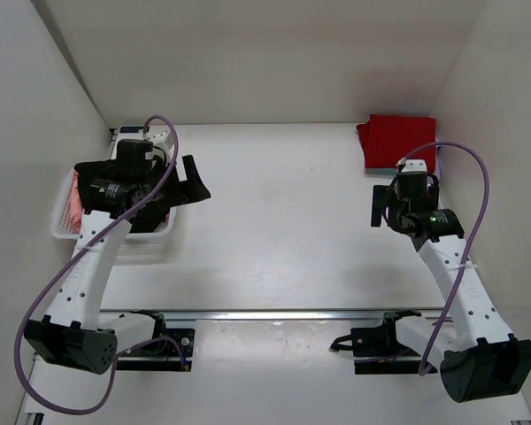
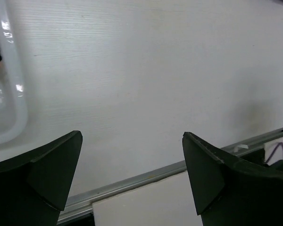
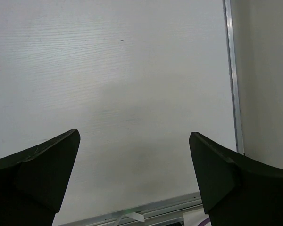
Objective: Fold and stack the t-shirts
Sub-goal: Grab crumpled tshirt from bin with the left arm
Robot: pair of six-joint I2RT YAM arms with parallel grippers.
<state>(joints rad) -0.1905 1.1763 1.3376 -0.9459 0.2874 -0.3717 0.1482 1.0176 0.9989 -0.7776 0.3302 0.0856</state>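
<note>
2 agape: left gripper (image 2: 131, 136), right gripper (image 3: 134, 134) | red tee (image 1: 398, 142) far-R | pink tee (image 1: 71, 208) in basket (image 1: 60, 233) under L-arm (image 1: 93, 257)

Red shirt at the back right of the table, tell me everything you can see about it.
The red shirt is plain soft cloth, folded into a compact, roughly rectangular bundle with a small bump at its left edge. It lies on other folded cloth in the far right corner. The right arm overlaps its near edge in the top view; whether they touch cannot be told. Neither wrist view shows it.
</note>
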